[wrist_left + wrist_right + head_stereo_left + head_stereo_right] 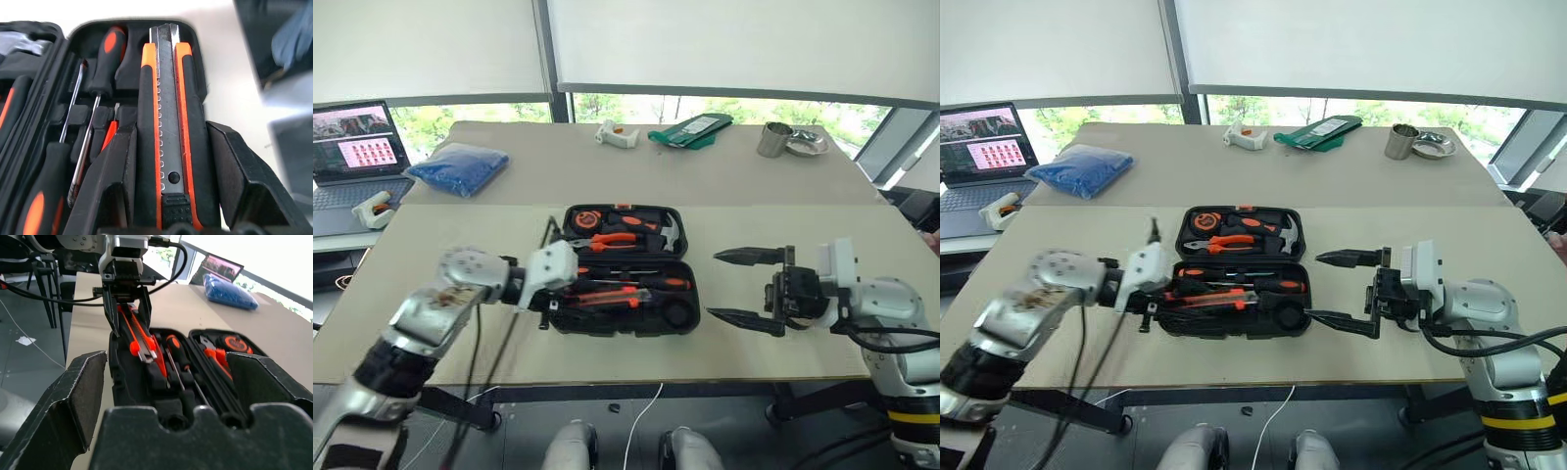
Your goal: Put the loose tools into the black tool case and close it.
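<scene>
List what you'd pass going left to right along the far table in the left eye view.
Laptop → blue cloth bundle → white tool with an orange trigger → green pouch → metal cup → steel dish.

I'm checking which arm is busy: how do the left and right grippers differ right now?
The left gripper is shut on the utility knife, over the open black tool case; the right gripper is open and holds nothing. The left gripper is at the case's left end, the right gripper beside its right end, apart from it. Both have two black fingers and point toward the case.
</scene>
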